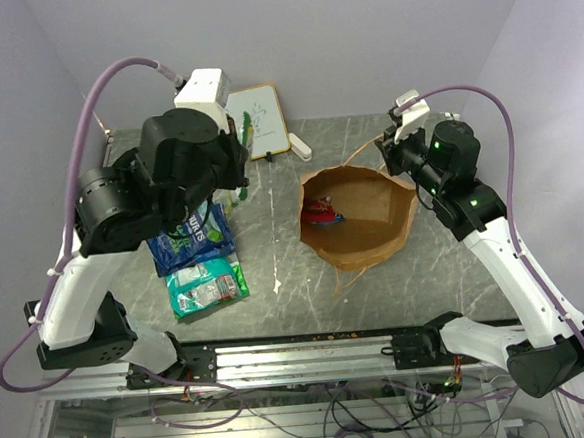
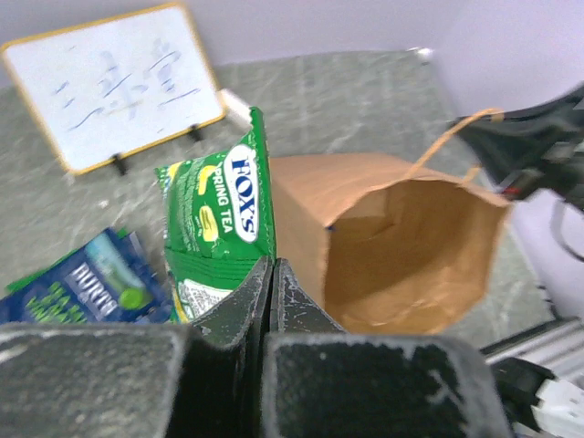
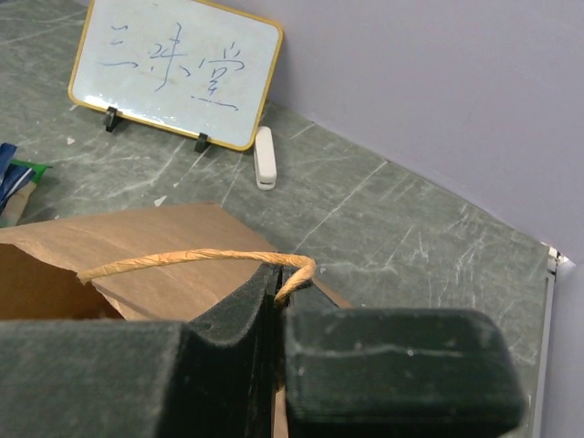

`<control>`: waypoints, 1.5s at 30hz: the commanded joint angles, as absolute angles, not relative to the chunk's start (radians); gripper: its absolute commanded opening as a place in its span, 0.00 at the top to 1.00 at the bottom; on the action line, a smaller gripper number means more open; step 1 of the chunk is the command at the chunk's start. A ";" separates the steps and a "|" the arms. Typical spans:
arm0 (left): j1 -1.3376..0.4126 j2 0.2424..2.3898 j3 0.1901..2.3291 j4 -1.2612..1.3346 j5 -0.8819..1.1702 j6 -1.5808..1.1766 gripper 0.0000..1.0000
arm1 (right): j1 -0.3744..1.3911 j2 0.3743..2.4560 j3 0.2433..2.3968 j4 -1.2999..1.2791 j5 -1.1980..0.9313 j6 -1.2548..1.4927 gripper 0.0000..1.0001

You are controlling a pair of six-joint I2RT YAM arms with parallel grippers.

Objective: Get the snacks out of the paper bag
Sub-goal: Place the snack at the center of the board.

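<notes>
My left gripper (image 2: pixel 272 274) is pinched shut on a green packet (image 2: pixel 219 219) just beside the paper bag (image 1: pixel 376 198); my right gripper (image 3: pixel 278 274) clamps its handle (image 3: pixel 182 260); next, I judge, lay it by the blue packet (image 1: pixel 195 241); a red packet (image 1: pixel 321 213) lies inside.

Soft, even light falls from above. The table (image 1: pixel 426 270) shows only faint shadows. The inside of the paper bag (image 1: pixel 367 214) is darker than its outside. Up close, the left gripper's fingers (image 2: pixel 233 319) and the right gripper's fingers (image 3: pixel 228 328) look blurry. The left wrist view is fuzzy in the background. The green packet (image 2: pixel 219 219) shines a little.
</notes>
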State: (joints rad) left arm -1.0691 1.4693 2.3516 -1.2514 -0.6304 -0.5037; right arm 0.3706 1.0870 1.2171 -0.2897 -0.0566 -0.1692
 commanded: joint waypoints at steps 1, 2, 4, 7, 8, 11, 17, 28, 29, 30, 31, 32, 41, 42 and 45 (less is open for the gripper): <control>-0.975 1.482 2.254 -1.389 -0.668 -0.615 0.93 | 0.375 1.067 1.210 -0.271 -0.076 -0.168 0.99; -0.948 1.474 2.217 -1.392 -0.660 -0.621 0.93 | 0.374 1.065 1.208 -0.273 -0.077 -0.169 0.99; -0.899 1.452 2.132 -1.393 -0.655 -0.632 0.93 | 0.374 1.061 1.201 -0.274 -0.078 -0.171 0.99; -0.835 1.419 2.005 -1.418 -0.663 -0.671 0.93 | 0.374 1.057 1.192 -0.278 -0.078 -0.176 0.99; -0.817 1.390 1.947 -1.412 -0.665 -0.679 0.93 | 0.374 1.055 1.189 -0.278 -0.077 -0.175 0.99; -0.746 1.314 1.761 -1.381 -0.649 -0.697 0.93 | 0.374 1.050 1.178 -0.271 -0.072 -0.174 0.98; -0.644 1.207 1.556 -1.375 -0.633 -0.719 0.93 | 0.374 1.055 1.172 -0.265 -0.079 -0.172 0.98; -0.486 1.154 1.346 -1.431 -0.635 -0.723 0.93 | 0.374 1.051 1.160 -0.262 -0.090 -0.165 0.98; -0.468 1.152 1.332 -1.421 -0.631 -0.708 0.93 | 0.374 1.051 1.158 -0.262 -0.090 -0.164 0.98; -0.448 1.153 1.325 -1.419 -0.630 -0.697 0.93 | 0.375 1.049 1.158 -0.263 -0.090 -0.164 0.98; -0.428 1.152 1.320 -1.421 -0.635 -0.692 0.93 | 0.374 1.048 1.158 -0.264 -0.090 -0.165 0.98; -0.411 1.150 1.315 -1.418 -0.641 -0.684 0.93 | 0.374 1.047 1.158 -0.265 -0.091 -0.164 0.98; -0.332 1.182 1.294 -1.358 -0.597 -0.628 0.93 | 0.375 1.045 1.161 -0.267 -0.101 -0.162 0.98; -0.332 1.179 1.286 -1.328 -0.581 -0.610 0.93 | 0.374 1.044 1.161 -0.270 -0.099 -0.165 0.98; -0.333 1.175 1.240 -1.241 -0.518 -0.531 0.93 | 0.374 1.038 1.155 -0.273 -0.093 -0.166 0.98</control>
State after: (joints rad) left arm -0.3370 1.1782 1.2823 -1.3705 -0.5987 -0.6300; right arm 0.3706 1.0618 1.1664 -0.2813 -0.0975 -0.1684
